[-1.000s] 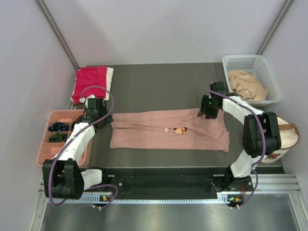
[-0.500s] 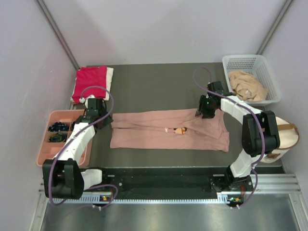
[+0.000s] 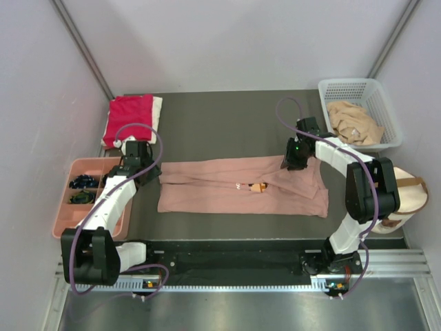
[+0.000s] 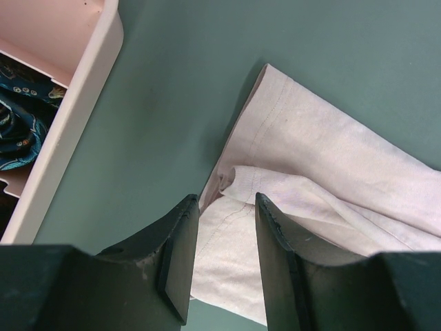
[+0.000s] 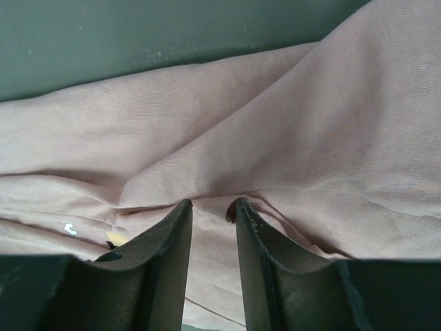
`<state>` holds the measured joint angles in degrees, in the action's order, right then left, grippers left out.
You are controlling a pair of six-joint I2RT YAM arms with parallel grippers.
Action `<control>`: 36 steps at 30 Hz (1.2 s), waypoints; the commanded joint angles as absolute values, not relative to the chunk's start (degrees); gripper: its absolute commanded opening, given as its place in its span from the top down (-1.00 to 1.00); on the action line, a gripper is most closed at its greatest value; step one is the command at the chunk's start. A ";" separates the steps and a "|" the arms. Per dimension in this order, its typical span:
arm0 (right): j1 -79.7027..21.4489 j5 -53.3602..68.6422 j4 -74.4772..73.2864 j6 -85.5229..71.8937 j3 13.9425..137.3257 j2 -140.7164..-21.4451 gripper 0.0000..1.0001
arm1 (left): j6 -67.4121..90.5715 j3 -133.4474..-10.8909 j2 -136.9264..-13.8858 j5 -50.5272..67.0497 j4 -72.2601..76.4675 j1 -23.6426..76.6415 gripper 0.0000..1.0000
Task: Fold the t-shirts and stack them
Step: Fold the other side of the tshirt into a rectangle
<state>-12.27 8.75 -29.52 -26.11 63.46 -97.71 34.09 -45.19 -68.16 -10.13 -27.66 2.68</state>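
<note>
Your dusty-pink t-shirt [image 3: 220, 196] lies as a long band across the middle of the table [image 3: 220, 124], running from left to right between the two arms. Near its centre a small orange bit of print [image 3: 256, 186] peeks out of a fold. The right wrist view catches a tiny white mark [image 5: 69, 229] on the cloth beside it, too small to read.

Your left gripper [image 4: 226, 207] sits at the shirt's left end, just beside the pink tray [image 4: 76, 124]. Its jaws stand apart, with the stitched hem and a rolled edge of cloth showing in the gap.

Your right gripper [image 5: 212, 205] is down on the right part of the shirt. Its jaws are close together, with a ridge of cloth rising between the tips. You cannot tell whether that ridge is pinched.

At the far left corner the red t-shirt [image 3: 129, 118] rests folded on a white one [image 3: 158, 110]. A tan one [image 3: 353, 124] is bunched in the white basket [image 3: 344, 86] at the far right. No brand or label is legible anywhere.
</note>
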 commanded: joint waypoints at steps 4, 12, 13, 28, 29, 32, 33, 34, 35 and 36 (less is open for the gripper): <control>-13.09 9.40 -28.21 -25.84 63.02 -97.73 0.47 | 33.40 -45.61 -67.59 -11.25 -27.42 2.55 0.13; -13.01 9.84 -27.77 -25.84 62.05 -97.47 0.92 | 33.49 -45.26 -67.50 -11.60 -27.60 2.55 0.14; -12.92 9.84 -27.69 -25.75 61.88 -97.30 0.95 | 33.49 -45.18 -67.41 -11.78 -27.68 2.55 0.14; -13.10 11.42 -30.06 -27.15 59.86 -89.58 1.00 | 33.66 -44.83 -66.53 -11.87 -28.39 2.55 0.14; -13.18 11.86 -29.88 -28.12 59.33 -88.43 1.00 | 33.75 -44.74 -66.45 -11.87 -28.30 2.55 0.14; -14.15 11.96 -30.49 -29.44 57.05 -84.21 1.00 | 33.92 -44.47 -66.09 -11.51 -28.47 2.55 0.14; -14.59 11.87 -30.85 -30.40 56.52 -83.33 1.00 | 33.93 -44.39 -66.01 -11.17 -28.56 2.55 0.13; -15.37 11.52 -31.37 -30.76 55.56 -82.36 1.00 | 34.01 -44.38 -66.01 -11.08 -28.65 2.55 0.14; -15.99 11.34 -31.72 -31.46 55.02 -80.87 1.00 | 34.19 -44.38 -65.74 -11.07 -28.74 2.55 0.14; -16.34 10.90 -32.08 -31.81 54.67 -80.08 1.00 | 34.28 -44.30 -65.66 -10.90 -28.83 2.55 0.14</control>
